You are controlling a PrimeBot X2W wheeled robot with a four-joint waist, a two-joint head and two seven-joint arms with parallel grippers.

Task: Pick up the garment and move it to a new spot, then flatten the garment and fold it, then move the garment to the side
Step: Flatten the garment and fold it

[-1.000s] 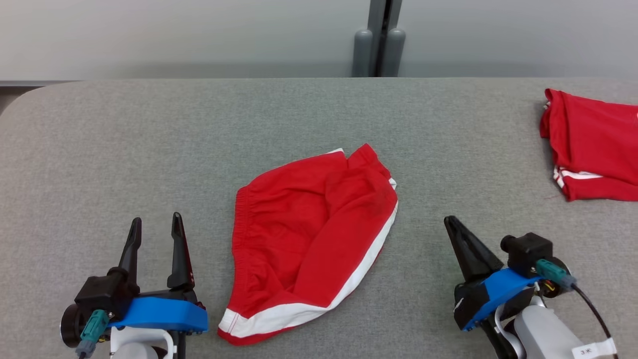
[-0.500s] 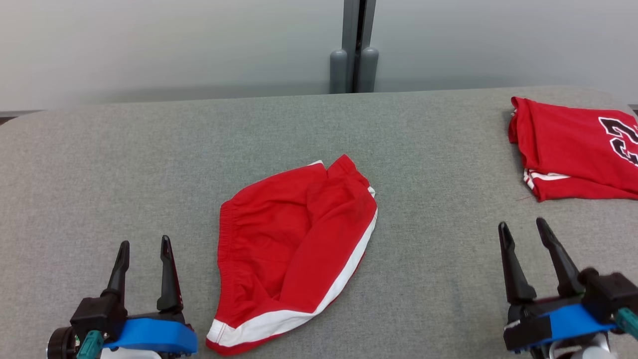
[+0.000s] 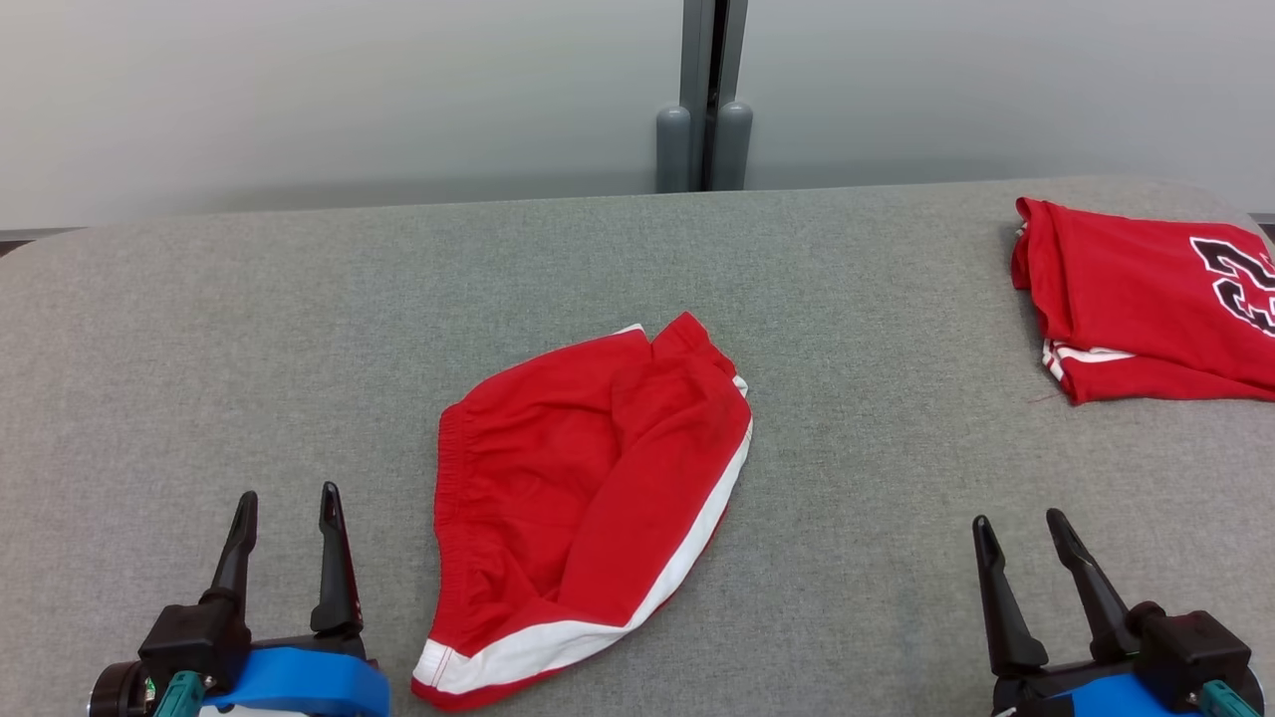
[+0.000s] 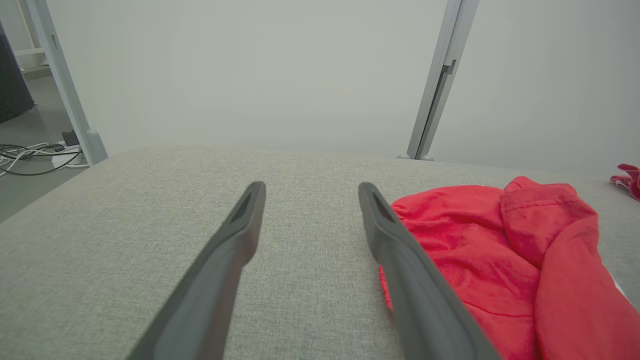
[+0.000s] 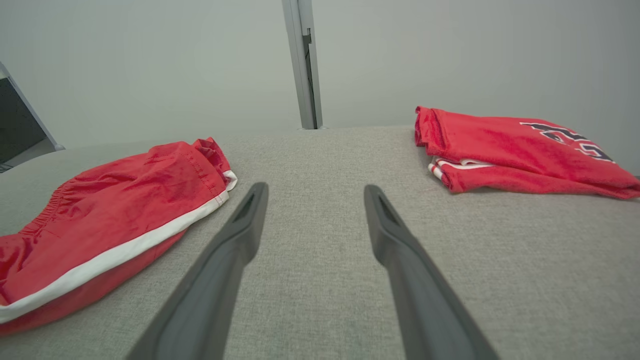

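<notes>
While the left tool and right tool gape empty, the folded jersey shows cropped numerals.

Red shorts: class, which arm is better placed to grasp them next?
Probably left: the left tool stands open beside the red shorts; the right tool is farther off, nearer the folded jersey.

The right claw opened its fingers and drew back toward the near edge of the table.
</notes>
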